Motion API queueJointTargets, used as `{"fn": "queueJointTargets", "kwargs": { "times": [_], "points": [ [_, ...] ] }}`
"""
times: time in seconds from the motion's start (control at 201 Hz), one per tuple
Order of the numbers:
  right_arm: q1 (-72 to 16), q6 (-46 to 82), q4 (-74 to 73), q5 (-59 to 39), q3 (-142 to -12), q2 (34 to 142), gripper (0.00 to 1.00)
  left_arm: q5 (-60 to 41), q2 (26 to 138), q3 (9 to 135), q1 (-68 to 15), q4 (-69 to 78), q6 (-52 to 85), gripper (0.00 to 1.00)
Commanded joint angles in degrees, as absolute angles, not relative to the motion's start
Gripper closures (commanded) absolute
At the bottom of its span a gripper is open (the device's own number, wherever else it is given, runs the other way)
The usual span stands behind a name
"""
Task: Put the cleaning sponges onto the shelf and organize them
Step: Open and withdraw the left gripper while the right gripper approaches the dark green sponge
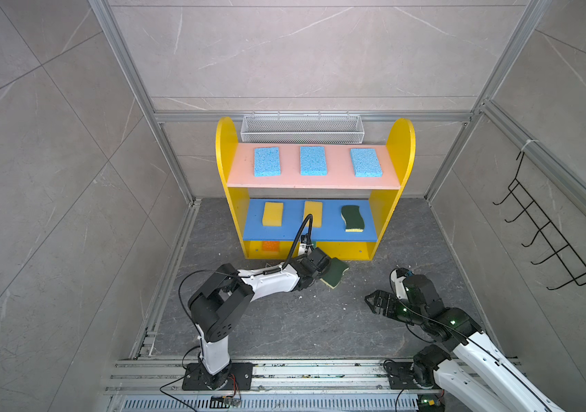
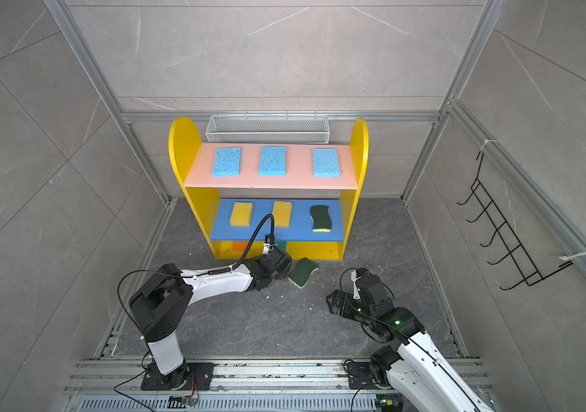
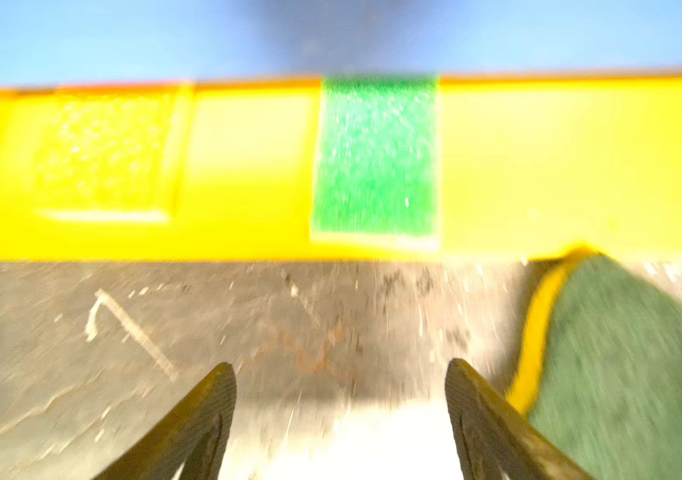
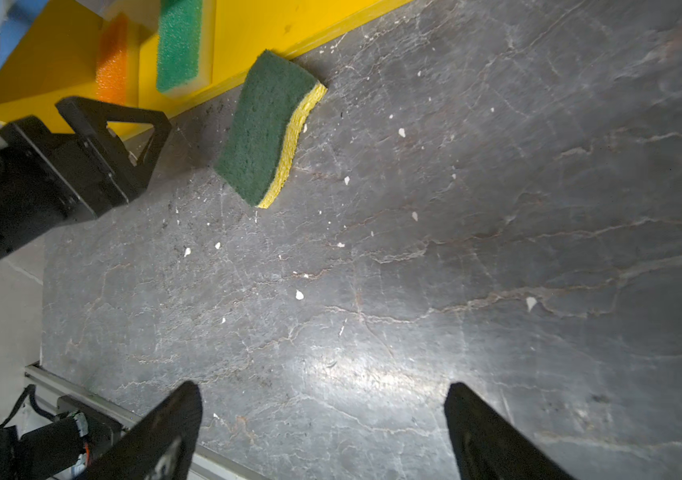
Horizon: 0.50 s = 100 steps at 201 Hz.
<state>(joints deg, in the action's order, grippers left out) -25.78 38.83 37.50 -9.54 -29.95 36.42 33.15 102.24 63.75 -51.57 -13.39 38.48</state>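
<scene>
The right gripper (image 4: 325,386) hovers, jaws apart, empty. At its 10 o'clock, the left gripper (image 3: 341,365), likewise apart and empty. At that gripper's 3 o'clock, a dark-green wavy-edged sponge with yellow backing (image 4: 258,124) lies touching the yellow-sided three-tier shelf (image 1: 225,142). Pinching its narrow waist should hold best. Dark grey marbled floor (image 1: 284,321), crumb-flecked; grey tiled walls (image 1: 302,53) beyond.

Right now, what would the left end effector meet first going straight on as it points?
The left end effector probably meets the bright green sponge on the yellow bottom board, or that board's edge; depth unclear.
</scene>
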Motion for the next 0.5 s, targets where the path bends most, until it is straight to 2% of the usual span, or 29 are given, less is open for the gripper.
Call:
{"fn": "queueJointTargets", "kwargs": {
  "times": [0.0,0.304,0.493],
  "points": [
    [-25.57,41.39,35.76,-12.07,-29.35,35.02,0.08,36.12,95.17,62.16,-52.27,-16.96,39.67,0.18],
    [-26.05,50.3,26.5,-16.93,-26.62,37.24,0.14,33.84,78.02,53.79,-52.54,-25.43,41.14,0.19],
    [-29.17,53.87,23.28,-14.76,-26.07,38.33,0.19,32.27,69.86,52.32,-52.5,-34.21,41.51,0.19]
  ]
}}
